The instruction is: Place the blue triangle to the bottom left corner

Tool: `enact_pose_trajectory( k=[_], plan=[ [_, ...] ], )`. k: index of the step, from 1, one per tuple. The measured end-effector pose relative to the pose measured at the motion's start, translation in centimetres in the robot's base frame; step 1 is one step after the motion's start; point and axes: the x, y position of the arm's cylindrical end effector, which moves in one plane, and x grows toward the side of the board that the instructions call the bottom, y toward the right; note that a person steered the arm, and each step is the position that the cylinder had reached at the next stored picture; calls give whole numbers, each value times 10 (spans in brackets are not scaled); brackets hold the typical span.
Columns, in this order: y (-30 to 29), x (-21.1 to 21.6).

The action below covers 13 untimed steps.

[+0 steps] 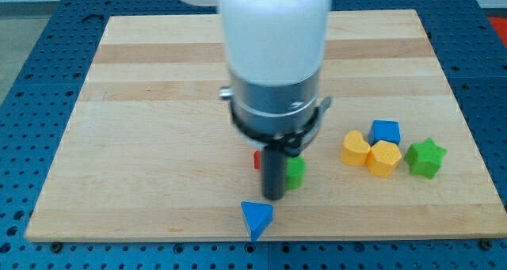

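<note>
Claw unseen, my tip (274, 197) just above blue triangle (257, 218) by bottom edge of board (119, 183), open wood leftward

Blue triangle (257, 218) flat near the board's bottom edge, slightly left of centre.

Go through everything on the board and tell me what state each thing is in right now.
my tip: down near the board, just above the blue triangle, contact unclear
blue triangle: at bottom edge, centre, not in the corner
green block: partly hidden by rod
red block: mostly hidden
yellow blocks: touching
blue block: behind yellows
green star: alone, rightmost
</note>
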Motion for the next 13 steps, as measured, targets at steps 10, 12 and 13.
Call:
enact_pose_trajectory(
  k=[10, 12, 13],
  plan=[
    [-163, 56],
    [-35, 45],
    [-28, 33]
  ],
)
